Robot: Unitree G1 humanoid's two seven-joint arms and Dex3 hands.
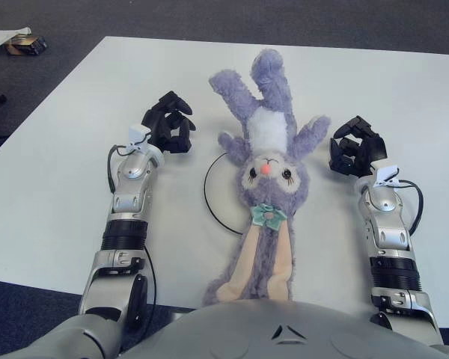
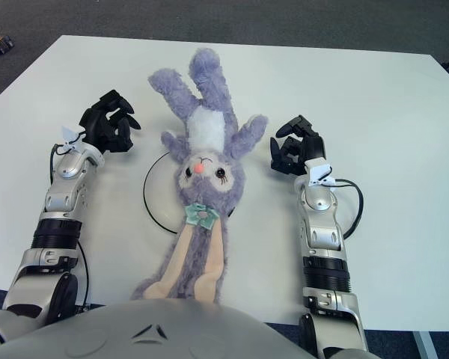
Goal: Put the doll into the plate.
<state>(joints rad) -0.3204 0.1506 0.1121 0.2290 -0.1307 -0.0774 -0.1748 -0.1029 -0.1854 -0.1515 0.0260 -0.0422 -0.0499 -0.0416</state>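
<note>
A purple plush rabbit doll (image 1: 263, 161) lies face up on the white table, its legs pointing away and its long peach ears hanging toward me. It covers most of a white plate with a dark rim (image 1: 209, 200), of which only the left arc shows. My left hand (image 1: 169, 123) is left of the doll, apart from it, fingers curled and empty. My right hand (image 1: 355, 146) is right of the doll's arm, fingers curled and empty. Both hands also show in the right eye view, the left hand (image 2: 109, 121) and the right hand (image 2: 294, 146).
The white table (image 1: 75, 149) spans the view above dark carpet. A small object with white paper (image 1: 16, 42) lies on the floor at the far left. My torso cover (image 1: 277, 329) fills the bottom edge, over the doll's ear tips.
</note>
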